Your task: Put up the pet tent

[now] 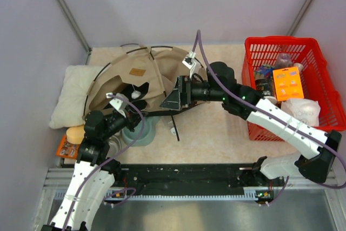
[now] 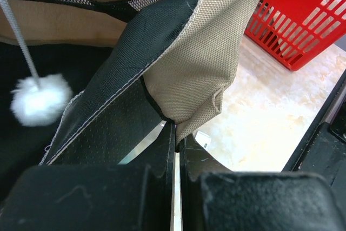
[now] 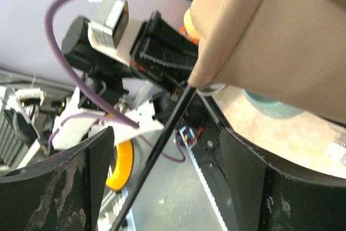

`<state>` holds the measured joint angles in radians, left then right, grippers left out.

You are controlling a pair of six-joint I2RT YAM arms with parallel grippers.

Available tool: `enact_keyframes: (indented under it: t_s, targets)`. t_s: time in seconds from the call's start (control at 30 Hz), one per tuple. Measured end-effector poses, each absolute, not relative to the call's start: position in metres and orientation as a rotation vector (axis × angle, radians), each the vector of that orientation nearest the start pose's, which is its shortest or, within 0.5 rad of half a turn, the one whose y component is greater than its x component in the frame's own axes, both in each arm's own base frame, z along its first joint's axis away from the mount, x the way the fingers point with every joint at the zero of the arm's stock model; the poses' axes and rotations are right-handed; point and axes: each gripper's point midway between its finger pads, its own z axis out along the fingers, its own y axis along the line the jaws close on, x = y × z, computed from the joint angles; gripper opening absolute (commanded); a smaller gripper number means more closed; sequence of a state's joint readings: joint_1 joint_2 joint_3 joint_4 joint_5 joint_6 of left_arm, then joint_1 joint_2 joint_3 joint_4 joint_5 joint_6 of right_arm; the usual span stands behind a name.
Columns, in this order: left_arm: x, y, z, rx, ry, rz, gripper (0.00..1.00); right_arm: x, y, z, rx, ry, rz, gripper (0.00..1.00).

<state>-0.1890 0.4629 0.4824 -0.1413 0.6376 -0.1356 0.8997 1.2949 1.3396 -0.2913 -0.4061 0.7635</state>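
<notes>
One pet tent point(image 1: 143, 77) lies slumped far-left on your surface point(image 1: 216, 133), one red basket point(image 1: 281, 40) right, one pillow point(image 1: 70, 96) beside the tent. Your left claw point(image 2: 177, 139) pinches the tent's corner; your right claw point(image 3: 167, 150) gapes around one pole point(image 3: 146, 172). One white ball point(image 2: 40, 98) dangles.

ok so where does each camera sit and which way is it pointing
top external: fixed above and behind, looking down at the table; left arm, right arm, tent and basket show.
left wrist: on the left arm, looking along the shut left gripper pinching the tent's edge.
right wrist: on the right arm, looking through the open right gripper, past the tent's pole, at the left arm.
shared: top and left wrist both show the basket.
</notes>
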Motion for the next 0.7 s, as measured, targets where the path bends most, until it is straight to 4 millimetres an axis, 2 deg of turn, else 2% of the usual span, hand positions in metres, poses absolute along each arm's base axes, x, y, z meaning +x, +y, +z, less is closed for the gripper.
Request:
enact_keyframes:
  t_s: [0.03, 0.1, 0.2, 0.23, 0.33, 0.53, 0.7]
  targets:
    - [0.208, -0.151, 0.229, 0.53, 1.648, -0.778, 0.0, 0.17, 0.372, 0.352, -0.495, 2.047, 1.479, 0.72]
    - [0.208, -0.151, 0.229, 0.53, 1.648, -0.777, 0.0, 0.162, 0.37, 0.344, -0.542, 2.081, 1.481, 0.59]
    - [0.208, -0.151, 0.229, 0.532, 1.647, -0.774, 0.0, 0.153, 0.367, 0.338, -0.597, 2.109, 1.493, 0.34]
    - [0.208, -0.15, 0.229, 0.531, 1.648, -0.772, 0.0, 0.15, 0.367, 0.337, -0.61, 2.116, 1.501, 0.23]
    - [0.209, -0.15, 0.229, 0.532, 1.648, -0.77, 0.0, 0.143, 0.366, 0.335, -0.646, 2.12, 1.524, 0.0]
    - [0.209, -0.15, 0.228, 0.528, 1.654, -0.77, 0.0, 0.143, 0.373, 0.319, -0.616, 2.103, 1.602, 0.0]
    - [0.209, -0.15, 0.228, 0.519, 1.656, -0.778, 0.0, 0.162, 0.393, 0.321, -0.53, 1.973, 1.665, 0.0]
